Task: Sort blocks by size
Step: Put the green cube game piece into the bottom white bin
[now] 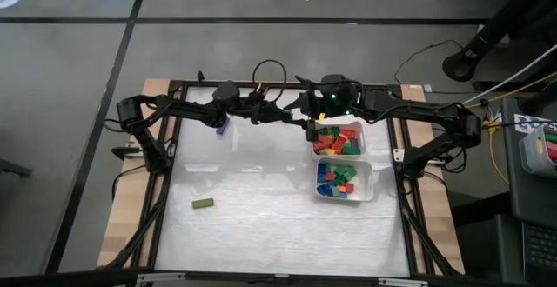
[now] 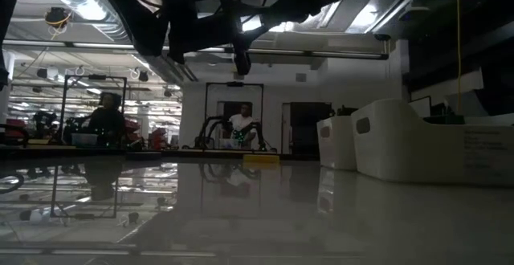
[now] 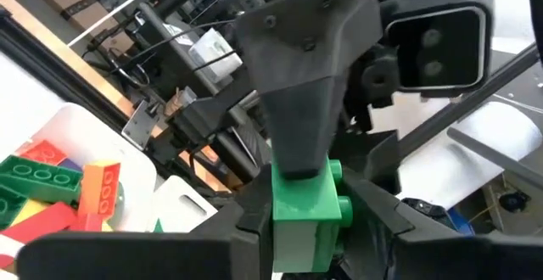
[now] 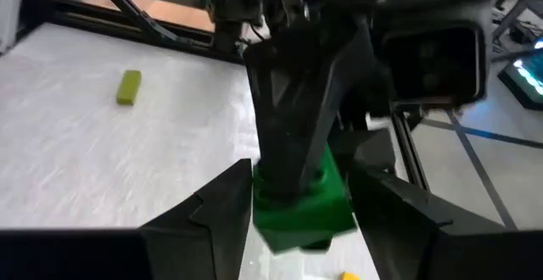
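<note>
Left of both end effectors, well apart from them, I see a lone green bar [image 1: 203, 203] flat on the white surface [image 1: 261, 235]. A small purple piece [image 1: 221, 126] lies under the left arm. The left end effector [image 3: 305, 221] and the right end effector [image 4: 301, 204] meet at mid-surface, the right still part open around the green block that the left is closed on, held off the surface. Just beside them is a white tray [image 1: 362, 139] of blocks [image 1: 338, 141], with a second tray [image 1: 371, 183] beyond it. In the room behind there are strip lights, another rig and a seated person [image 2: 103, 116].
</note>
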Motion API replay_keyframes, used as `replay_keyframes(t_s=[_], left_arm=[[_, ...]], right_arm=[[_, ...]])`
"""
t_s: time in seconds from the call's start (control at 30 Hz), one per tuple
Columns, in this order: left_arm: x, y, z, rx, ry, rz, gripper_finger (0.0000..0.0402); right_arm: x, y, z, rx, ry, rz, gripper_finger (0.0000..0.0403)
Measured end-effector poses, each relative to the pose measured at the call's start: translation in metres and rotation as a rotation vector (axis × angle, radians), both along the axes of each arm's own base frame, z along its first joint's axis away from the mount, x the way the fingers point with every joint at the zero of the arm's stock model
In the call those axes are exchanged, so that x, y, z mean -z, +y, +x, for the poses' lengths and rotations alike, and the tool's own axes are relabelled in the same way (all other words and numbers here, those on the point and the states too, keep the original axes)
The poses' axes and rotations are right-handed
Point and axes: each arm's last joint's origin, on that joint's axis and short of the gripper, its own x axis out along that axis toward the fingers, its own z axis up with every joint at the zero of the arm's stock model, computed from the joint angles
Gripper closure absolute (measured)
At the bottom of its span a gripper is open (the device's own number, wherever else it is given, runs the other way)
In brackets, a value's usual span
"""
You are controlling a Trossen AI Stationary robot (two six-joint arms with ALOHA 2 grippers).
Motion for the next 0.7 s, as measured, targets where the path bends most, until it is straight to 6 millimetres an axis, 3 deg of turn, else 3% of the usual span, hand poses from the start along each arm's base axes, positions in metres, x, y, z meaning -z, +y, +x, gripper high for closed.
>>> replay_keyframes(t_s=[0.17,0.37,0.5,0.7], left_arm=[[0.0,0.0,0.0,0.0,-0.001,0.001,0.0314],[0.0003,0.0,0.0,0.003,0.003,-0.008,0.0314],[0.0003,-0.0012,0.0005,0.012,0.01,-0.043,0.031],[0.0006,-0.0064,0.0034,-0.016,0.012,-0.059,0.0267]], right_arm=[[0.0001,0.0003,-0.0002,-0.01,0.002,0.005,0.0212],[0.0006,0.0008,-0.0005,-0.028,0.006,0.005,0.0254],[0.0006,0.0008,-0.0005,-0.026,0.007,0.014,0.0252],[0.0012,0.0008,-0.0008,-0.01,0.014,0.051,0.0242]])
